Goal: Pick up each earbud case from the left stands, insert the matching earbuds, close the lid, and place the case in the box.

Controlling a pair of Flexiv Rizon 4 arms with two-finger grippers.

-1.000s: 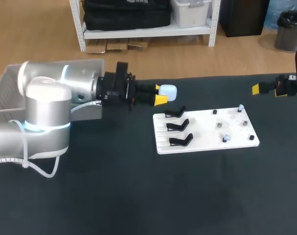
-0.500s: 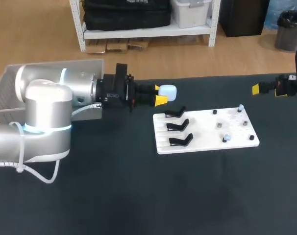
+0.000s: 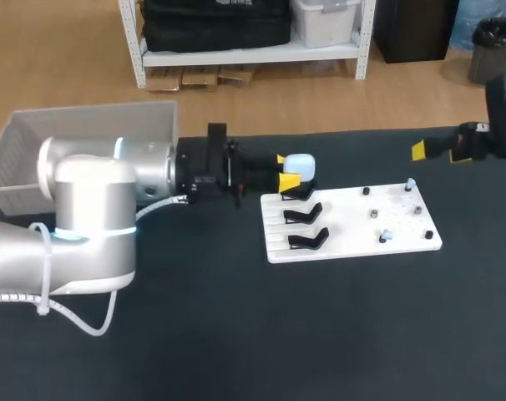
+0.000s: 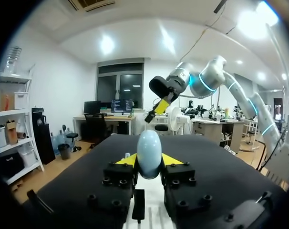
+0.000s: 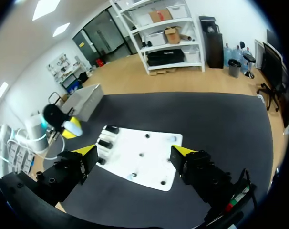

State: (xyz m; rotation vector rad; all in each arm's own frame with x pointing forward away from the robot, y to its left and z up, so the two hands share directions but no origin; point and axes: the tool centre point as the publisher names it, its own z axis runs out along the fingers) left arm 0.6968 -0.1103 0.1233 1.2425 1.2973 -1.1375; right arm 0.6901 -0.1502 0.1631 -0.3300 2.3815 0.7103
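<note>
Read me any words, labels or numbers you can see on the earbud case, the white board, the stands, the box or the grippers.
No readable text in any view.
Earbud case, held in the left gripper: plain pale shell, no print visible.
White board and its black stands: no markings.
Box: plain walls, nothing legible.
Right gripper: yellow tips and a small white sticker, nothing legible.

Black table top (image 3: 236, 334) up front, pale wooden floor (image 3: 69, 50) behind, white shelf unit (image 3: 236, 55) on it, ceiling lights (image 4: 106, 44) on, dark window (image 4: 120, 88) beyond.
</note>
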